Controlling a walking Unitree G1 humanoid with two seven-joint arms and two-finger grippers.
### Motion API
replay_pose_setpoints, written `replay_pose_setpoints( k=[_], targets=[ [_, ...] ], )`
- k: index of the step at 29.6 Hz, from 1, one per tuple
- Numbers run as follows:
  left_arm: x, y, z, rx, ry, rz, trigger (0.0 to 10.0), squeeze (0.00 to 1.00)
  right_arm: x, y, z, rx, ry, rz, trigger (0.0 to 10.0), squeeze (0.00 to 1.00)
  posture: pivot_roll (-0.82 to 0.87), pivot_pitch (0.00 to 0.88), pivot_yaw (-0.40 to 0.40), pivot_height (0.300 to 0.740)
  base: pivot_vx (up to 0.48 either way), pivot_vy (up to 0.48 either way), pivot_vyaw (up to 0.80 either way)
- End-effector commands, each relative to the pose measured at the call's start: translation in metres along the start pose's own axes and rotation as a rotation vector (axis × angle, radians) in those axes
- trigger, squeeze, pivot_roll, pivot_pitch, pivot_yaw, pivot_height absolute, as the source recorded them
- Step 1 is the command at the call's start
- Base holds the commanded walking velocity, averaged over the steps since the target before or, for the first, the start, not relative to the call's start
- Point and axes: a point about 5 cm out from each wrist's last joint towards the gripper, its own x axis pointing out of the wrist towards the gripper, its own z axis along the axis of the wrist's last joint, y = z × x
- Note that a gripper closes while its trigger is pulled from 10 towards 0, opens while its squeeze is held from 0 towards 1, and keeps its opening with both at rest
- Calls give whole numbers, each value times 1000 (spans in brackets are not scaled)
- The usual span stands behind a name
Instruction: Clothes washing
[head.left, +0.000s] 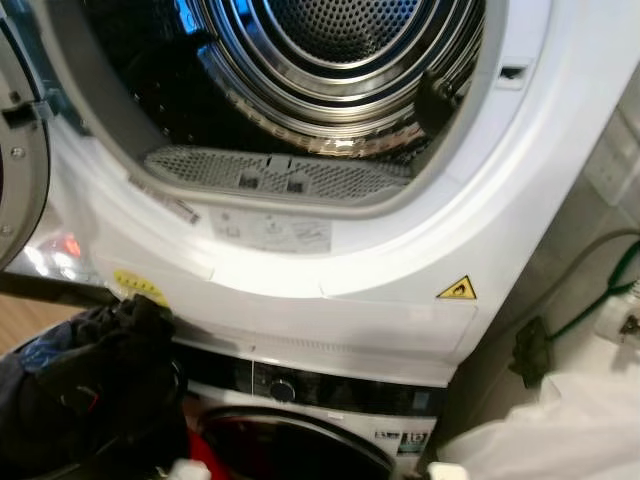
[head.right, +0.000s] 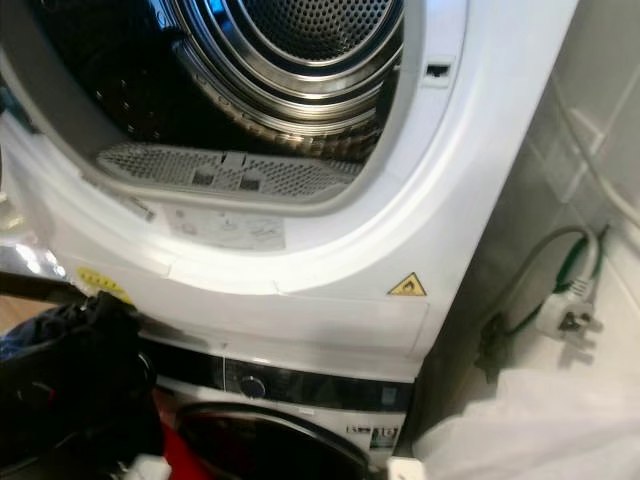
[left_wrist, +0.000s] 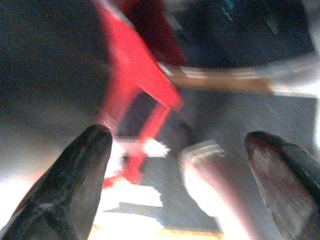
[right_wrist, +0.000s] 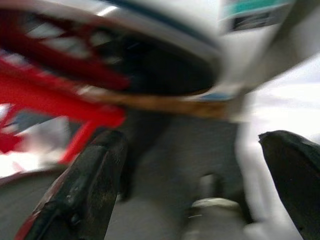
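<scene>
The white front-loading dryer (head.left: 400, 300) has a shiny steel perforated drum (head.left: 340, 40), a grey mesh lint filter (head.left: 270, 175) and a yellow triangular warning sticker (head.left: 457, 289). Dark bundled clothes (head.left: 90, 380) are black with blue. A red plastic slatted basket (left_wrist: 135, 75) lies below.

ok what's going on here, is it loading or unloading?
Can't tell which. The robot faces a stacked pair of machines: the upper dryer has its door open, and the visible part of the steel drum looks bare. A bundle of dark clothes sits at lower left, against the dryer's front edge, and something red lies below. Both wrist views are blurred; the left end effector and right end effector are open and hold nothing, down near the lower machine.
</scene>
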Motion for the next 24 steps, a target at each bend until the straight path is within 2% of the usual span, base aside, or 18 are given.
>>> replay_pose_setpoints(
  k=[1,11,13,14,17,20,24],
  targets=[
    [-2,3,-7,-38,21,21,10000,0,0,2,1,4,8,9,10000,0,15,0,103,740,0,0,0],
    [0,-4,-9,-52,32,-22,10000,0,0,2,-6,8,28,8,10000,0,14,0,92,740,0,0,0],
    [1,-18,-14,-64,60,-97,10000,0,-1,-2,-6,-24,32,7,10000,0,7,0,49,740,0,0,0],
    [1,-18,-14,-64,60,-97,10000,0,-1,-2,-6,-24,32,7,10000,0,7,0,49,740,0,0,0],
    [2,-30,-17,-52,65,-126,10000,0,-2,-9,-3,-58,26,2,10000,0,3,0,27,740,0,0,0],
    [3,-39,-19,-99,60,-132,10000,0,-4,-24,0,-92,26,-15,10000,0,7,0,-18,740,0,0,0],
    [4,-45,-21,-115,61,-141,10000,0,-5,-33,2,-110,27,-26,10000,0,19,0,-33,740,0,0,0]
  ],
)
